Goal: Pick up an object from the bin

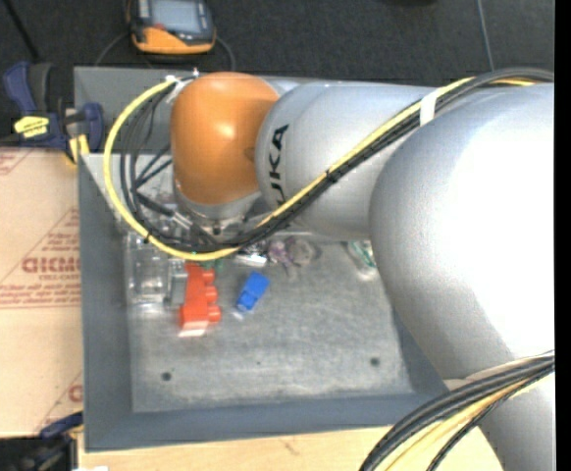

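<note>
Your gripper [189, 232] is tucked under the orange wrist cover [222, 135] and its cables at the left of the bin [285, 356], so you cannot tell whether it is open or closed. Just below it in the view lies a red block [199, 300], with a small blue piece [252, 292] beside it on the right and something clear [148, 275] on the left, hard to make out. The grey arm [442, 194] covers the bin's right part and cuts off a purplish item [292, 253] and a green-and-white one [364, 255].

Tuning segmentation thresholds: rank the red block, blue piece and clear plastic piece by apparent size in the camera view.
1. red block and clear plastic piece: about alike; the clear one is partly under the arm, so unranked.
2. blue piece: plainly smallest.
</note>
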Controlling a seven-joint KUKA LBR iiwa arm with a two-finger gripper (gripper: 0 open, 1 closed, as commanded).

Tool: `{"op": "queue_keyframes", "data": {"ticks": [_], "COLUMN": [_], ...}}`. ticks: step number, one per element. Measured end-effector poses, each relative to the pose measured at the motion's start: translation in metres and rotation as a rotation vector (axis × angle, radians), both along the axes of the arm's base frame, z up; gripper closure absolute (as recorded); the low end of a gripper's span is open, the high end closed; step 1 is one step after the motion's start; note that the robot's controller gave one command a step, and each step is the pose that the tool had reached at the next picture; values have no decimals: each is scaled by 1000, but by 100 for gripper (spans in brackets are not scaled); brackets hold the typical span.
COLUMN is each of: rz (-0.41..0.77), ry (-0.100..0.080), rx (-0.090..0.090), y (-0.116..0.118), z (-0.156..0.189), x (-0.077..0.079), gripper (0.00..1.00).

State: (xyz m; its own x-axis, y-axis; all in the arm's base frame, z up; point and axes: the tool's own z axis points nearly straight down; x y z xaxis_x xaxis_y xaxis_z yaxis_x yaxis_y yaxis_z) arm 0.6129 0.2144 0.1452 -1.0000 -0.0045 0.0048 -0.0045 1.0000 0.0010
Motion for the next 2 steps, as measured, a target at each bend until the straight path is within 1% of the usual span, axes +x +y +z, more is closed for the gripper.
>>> {"op": "queue_keyframes", "data": {"ticks": [1,2], "rz": [604,1039], "ry": [-38,-14], "rx": [3,0], "y": [-40,-29], "z": [-65,-43], "x": [-3,-14], "gripper": [0,0]}}
